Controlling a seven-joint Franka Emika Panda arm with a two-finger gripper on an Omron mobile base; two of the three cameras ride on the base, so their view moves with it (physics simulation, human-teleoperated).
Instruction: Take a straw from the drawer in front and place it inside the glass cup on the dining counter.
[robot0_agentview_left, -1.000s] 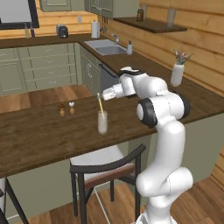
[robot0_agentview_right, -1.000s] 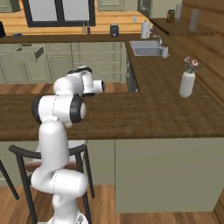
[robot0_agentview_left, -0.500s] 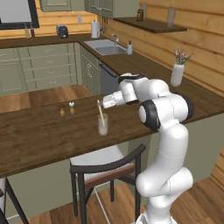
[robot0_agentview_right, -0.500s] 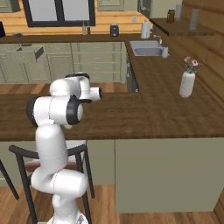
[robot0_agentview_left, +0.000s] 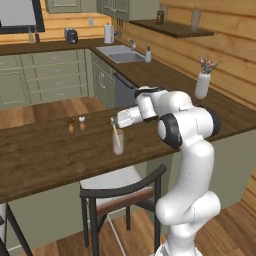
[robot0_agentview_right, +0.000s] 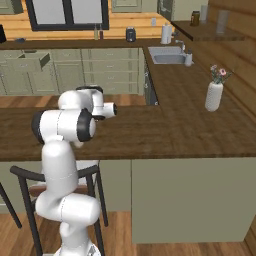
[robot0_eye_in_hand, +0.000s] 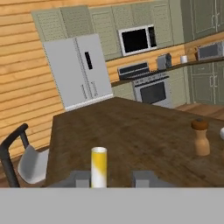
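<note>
Pincer, its tips spread apart with the straw between them, hangs just above the glass cup on the desk; straw stands inside the cup, leaving release and retreat.

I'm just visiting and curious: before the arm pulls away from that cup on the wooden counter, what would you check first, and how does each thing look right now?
1. Straw inside the glass cup: ok, its lower end sits in the cup and the top leans out above the rim.
2. Glass cup upright on the dining counter: ok.
3. Gripper let go of the straw: cannot tell; in the hand view the straw stands between the fingertips with a gap on one side.
4. Salt and pepper shakers away from the arm's path: ok, they stand apart from the cup.
5. Chair below the counter not in the way: ok.
</note>
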